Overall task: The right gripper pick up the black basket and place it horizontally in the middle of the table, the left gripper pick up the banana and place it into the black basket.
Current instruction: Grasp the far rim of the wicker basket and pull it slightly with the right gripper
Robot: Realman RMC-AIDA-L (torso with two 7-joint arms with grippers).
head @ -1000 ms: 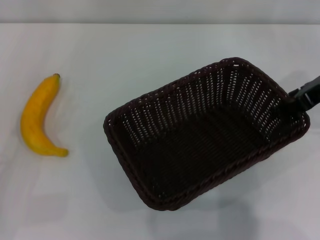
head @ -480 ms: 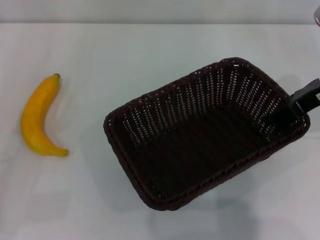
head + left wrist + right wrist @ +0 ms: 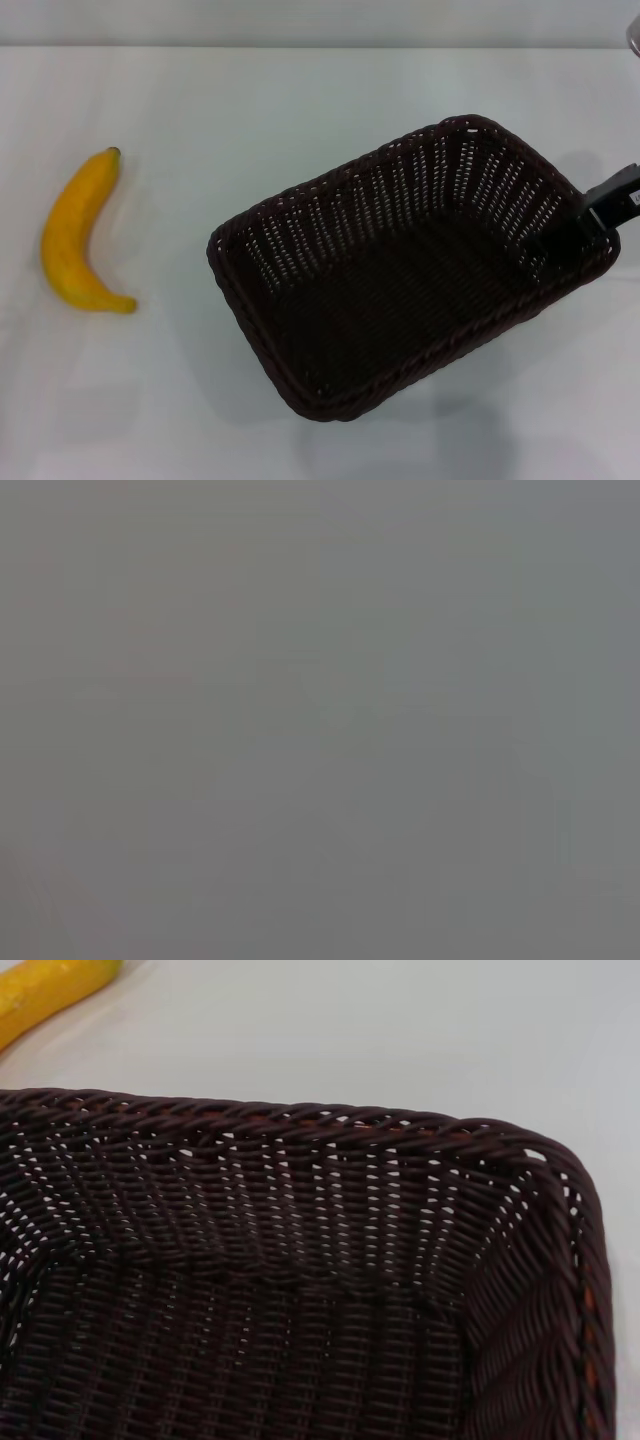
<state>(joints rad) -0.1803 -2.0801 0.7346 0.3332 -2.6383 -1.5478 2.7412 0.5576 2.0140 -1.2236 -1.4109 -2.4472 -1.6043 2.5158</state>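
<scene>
Here, in the head view, the basket [image 3: 410, 265] sits askew on the white worktop [image 3: 250, 100], right of centre, with the banana [image 3: 78, 235] well apart to its left. The right gripper [image 3: 600, 208] is at the basket's right rim; whether its jaws are open or closed cannot be told. The left wrist view is blank grey. The right wrist view shows the basket's [image 3: 300, 1280] woven inside, banana [image 3: 50, 988] beyond

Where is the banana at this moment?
In the head view the banana lies on the table at the robot's left, well apart from the black basket, which sits right of centre; nothing is touching it.
</scene>
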